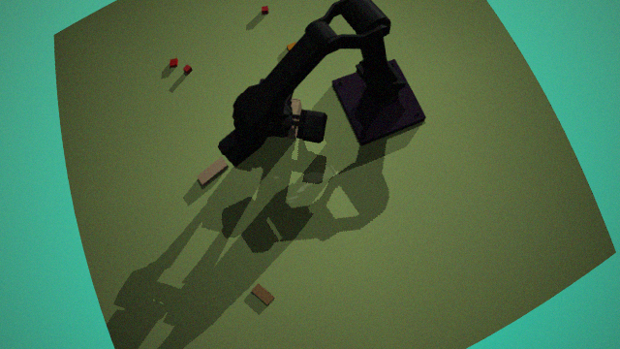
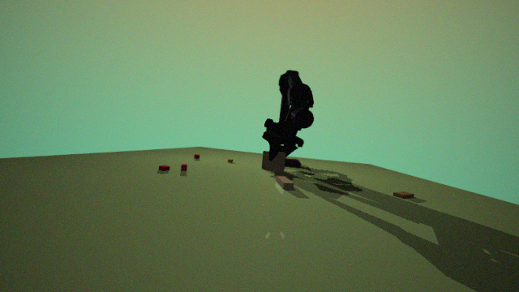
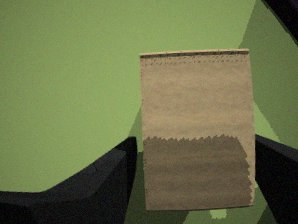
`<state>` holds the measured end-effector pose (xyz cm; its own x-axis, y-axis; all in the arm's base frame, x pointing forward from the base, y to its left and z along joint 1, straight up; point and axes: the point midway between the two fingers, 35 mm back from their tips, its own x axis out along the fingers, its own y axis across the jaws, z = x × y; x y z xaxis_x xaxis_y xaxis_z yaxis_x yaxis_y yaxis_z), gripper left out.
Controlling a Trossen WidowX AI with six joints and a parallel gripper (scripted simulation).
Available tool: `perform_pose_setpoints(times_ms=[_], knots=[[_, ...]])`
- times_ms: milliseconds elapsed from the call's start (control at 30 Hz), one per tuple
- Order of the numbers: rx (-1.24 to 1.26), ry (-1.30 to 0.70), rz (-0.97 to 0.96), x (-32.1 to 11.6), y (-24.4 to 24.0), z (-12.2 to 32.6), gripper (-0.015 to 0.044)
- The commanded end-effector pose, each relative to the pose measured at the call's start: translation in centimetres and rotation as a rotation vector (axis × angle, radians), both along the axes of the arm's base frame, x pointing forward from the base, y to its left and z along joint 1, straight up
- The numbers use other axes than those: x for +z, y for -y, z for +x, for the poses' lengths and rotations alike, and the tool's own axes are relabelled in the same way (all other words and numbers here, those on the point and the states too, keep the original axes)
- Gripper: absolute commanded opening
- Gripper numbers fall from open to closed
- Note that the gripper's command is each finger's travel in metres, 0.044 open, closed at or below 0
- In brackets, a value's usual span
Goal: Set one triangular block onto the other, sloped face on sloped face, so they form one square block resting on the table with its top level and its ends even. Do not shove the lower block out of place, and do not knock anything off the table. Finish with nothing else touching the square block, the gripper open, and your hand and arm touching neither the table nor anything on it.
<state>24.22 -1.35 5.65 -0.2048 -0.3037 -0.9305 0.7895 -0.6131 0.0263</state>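
The tan triangular blocks appear together as one squarish block [image 1: 296, 106] [image 2: 268, 164] [image 3: 196, 100] under my hand. In the wrist view its upper face looks flat and rectangular, with a thin pale and dark strip along the far edge; the sloped joint is hidden, so I cannot tell how evenly the faces meet. My gripper [image 1: 296, 123] [image 2: 280, 155] [image 3: 189, 141] is open around the block. The left finger stands a little clear of its side; the right finger is very close to the other side, and contact there cannot be told.
A pale bar [image 1: 212, 172] [image 2: 285, 182] lies near the hand. A flat brown block [image 1: 263, 295] [image 2: 403, 195] lies farther off. Three red blocks [image 1: 264, 10] [image 1: 173, 62] [image 1: 187, 69] and an orange piece [image 1: 291, 47] [image 2: 230, 161] lie beyond the arm. The arm's base [image 1: 412, 111] stands near the block.
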Motion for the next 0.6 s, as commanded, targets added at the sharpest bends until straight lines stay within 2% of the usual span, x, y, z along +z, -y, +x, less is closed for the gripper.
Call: perform_pose_setpoints(times_ms=[0,67,300,567], knots=[[0.0,-0.001,0.001,0.0,0.0,0.0,0.0394],[0.0,-0.001,0.001,0.0,0.0,0.0,0.044],[0.0,0.0,0.001,0.2,-0.1,0.1,0.044],[0.013,0.035,0.011,8.5,-2.8,2.1,0.044]])
